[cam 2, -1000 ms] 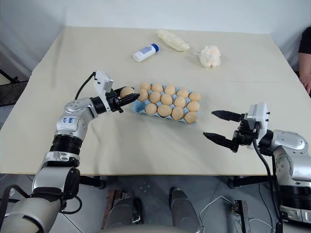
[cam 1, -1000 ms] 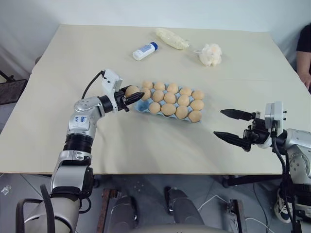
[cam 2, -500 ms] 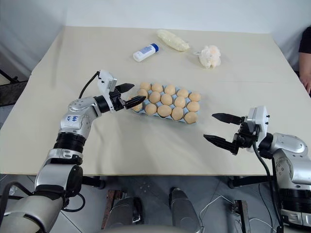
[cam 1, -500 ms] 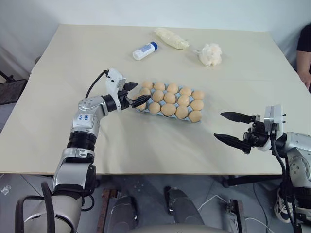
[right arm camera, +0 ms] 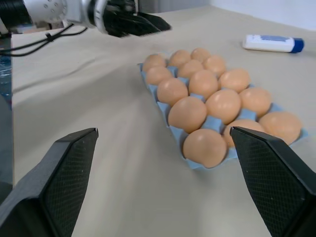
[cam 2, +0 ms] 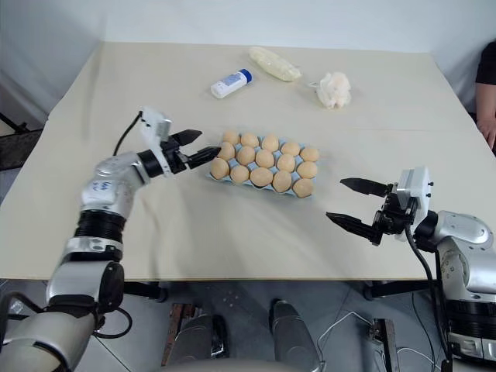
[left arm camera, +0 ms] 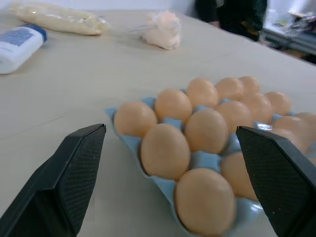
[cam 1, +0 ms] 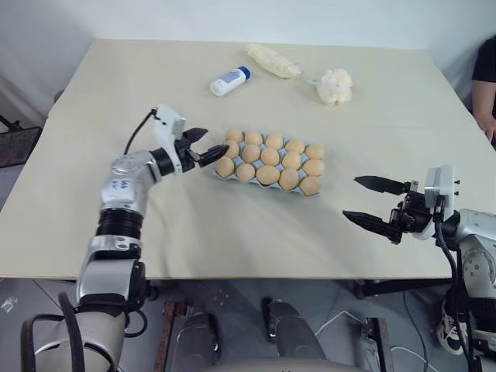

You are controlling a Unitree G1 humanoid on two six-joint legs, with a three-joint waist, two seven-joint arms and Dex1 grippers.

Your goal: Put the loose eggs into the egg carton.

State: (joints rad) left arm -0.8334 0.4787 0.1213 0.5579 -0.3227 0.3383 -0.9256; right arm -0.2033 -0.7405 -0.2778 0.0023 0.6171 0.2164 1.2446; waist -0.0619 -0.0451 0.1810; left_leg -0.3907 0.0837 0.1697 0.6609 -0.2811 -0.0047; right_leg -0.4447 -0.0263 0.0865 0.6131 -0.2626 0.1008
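Observation:
The light blue egg carton [cam 1: 219, 173] lies mid-table, and all the pale orange eggs [cam 1: 269, 156] I see sit in its cups. My left gripper [cam 1: 215, 142] is open and empty, level, just left of the carton's left end. Its tips are a short way from the corner egg [cam 1: 225, 166] and do not touch it. The left wrist view looks past the fingers [left arm camera: 74, 168] at that end of the carton [left arm camera: 205, 160]. My right gripper [cam 1: 351, 198] hangs open and empty, right of the carton and near the table's front edge.
At the back of the table lie a white bottle with a blue cap [cam 1: 231, 80], a pale plastic-wrapped packet [cam 1: 273, 61] and a fluffy cream puff [cam 1: 335, 86]. A person's arm [cam 1: 486, 85] shows at the right edge.
My left gripper opened and let the egg go into the carton's left corner cup, then drew back to the left. The right gripper has stayed put.

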